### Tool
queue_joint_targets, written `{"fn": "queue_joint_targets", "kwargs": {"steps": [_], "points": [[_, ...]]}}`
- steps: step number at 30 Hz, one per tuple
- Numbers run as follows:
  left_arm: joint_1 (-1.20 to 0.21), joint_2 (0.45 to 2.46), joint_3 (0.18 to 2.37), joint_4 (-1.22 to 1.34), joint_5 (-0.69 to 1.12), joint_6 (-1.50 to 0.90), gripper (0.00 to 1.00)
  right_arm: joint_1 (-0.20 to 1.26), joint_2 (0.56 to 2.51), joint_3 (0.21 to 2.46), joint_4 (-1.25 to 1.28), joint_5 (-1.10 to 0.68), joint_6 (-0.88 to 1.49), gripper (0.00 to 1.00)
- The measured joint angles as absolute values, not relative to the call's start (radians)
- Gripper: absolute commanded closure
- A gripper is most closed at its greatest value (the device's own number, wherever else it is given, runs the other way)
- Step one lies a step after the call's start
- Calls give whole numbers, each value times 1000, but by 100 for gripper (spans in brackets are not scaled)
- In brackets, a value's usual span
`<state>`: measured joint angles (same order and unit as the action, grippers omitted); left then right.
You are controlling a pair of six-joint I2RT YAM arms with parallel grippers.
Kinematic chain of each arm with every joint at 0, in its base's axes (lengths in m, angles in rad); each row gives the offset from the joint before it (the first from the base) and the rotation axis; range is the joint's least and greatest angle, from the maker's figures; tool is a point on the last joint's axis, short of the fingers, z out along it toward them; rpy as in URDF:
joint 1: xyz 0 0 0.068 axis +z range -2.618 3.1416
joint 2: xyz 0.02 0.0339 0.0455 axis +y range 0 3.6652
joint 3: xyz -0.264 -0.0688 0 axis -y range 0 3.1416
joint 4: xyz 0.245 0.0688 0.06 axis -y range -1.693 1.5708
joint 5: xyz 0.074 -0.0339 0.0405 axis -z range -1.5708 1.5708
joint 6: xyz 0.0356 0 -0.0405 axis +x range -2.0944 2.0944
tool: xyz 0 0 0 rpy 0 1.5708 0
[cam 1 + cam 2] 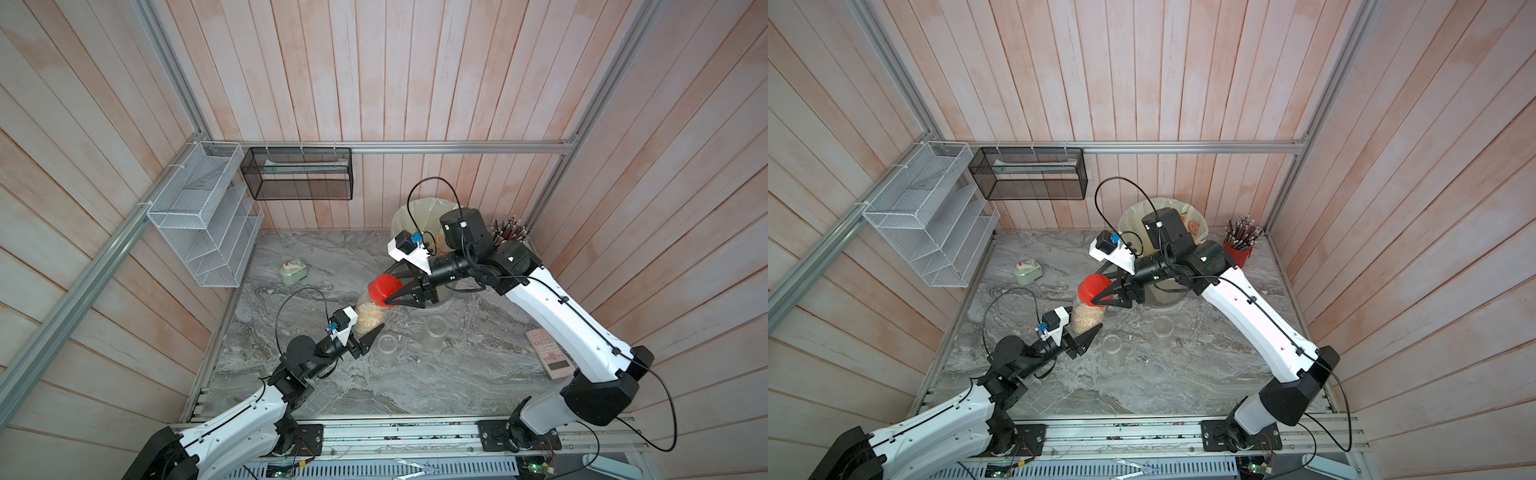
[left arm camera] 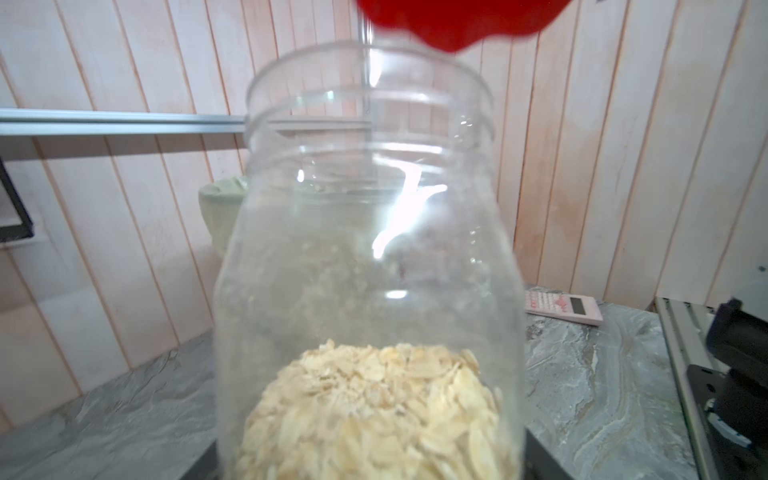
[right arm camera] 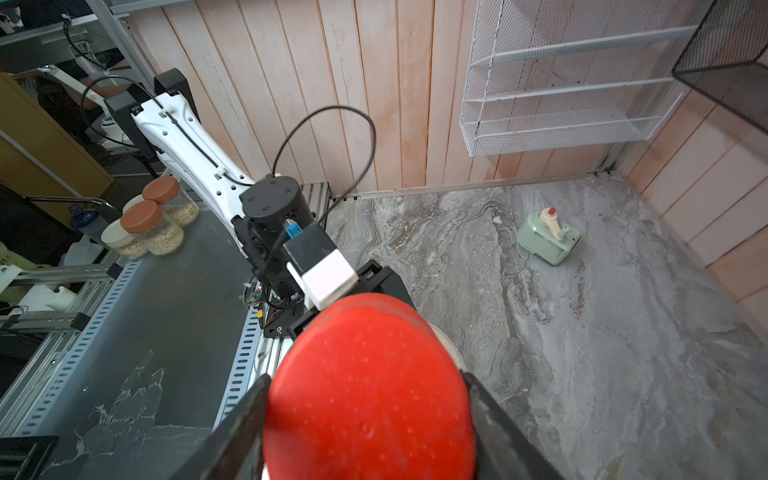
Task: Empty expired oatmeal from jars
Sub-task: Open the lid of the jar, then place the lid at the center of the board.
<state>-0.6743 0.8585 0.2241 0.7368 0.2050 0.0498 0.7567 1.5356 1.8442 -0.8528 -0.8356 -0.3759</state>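
so the left gripper [image 1: 368,327] is clamped on the upright jar [image 2: 370,249], the right gripper [image 1: 390,289] pinches the red lid [image 3: 370,386] just above its mouth, and the bin [image 1: 401,220] is on the right arm's side

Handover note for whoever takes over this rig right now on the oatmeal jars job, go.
Left gripper: shut on the oatmeal jar, held upright.
Right gripper: shut on the red lid, lifted just clear of that jar's threaded mouth.
Oatmeal: fills the lower part of the jar.
Two clear jars: open on the table and apparently empty.
Bin: at the back, behind the right arm.
Done: two jars look emptied, third unlidded.
Left: tip the oatmeal into the bin.
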Motion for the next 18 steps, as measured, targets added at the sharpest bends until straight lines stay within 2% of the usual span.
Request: {"fn": "queue_joint_targets", "kwargs": {"steps": [10, 18], "points": [[-661, 791, 212, 659, 146, 36, 100, 757, 1545, 1854, -871, -823, -385, 76], [-661, 597, 178, 570, -89, -66, 100, 753, 1533, 1681, -762, -805, -338, 76]]}}
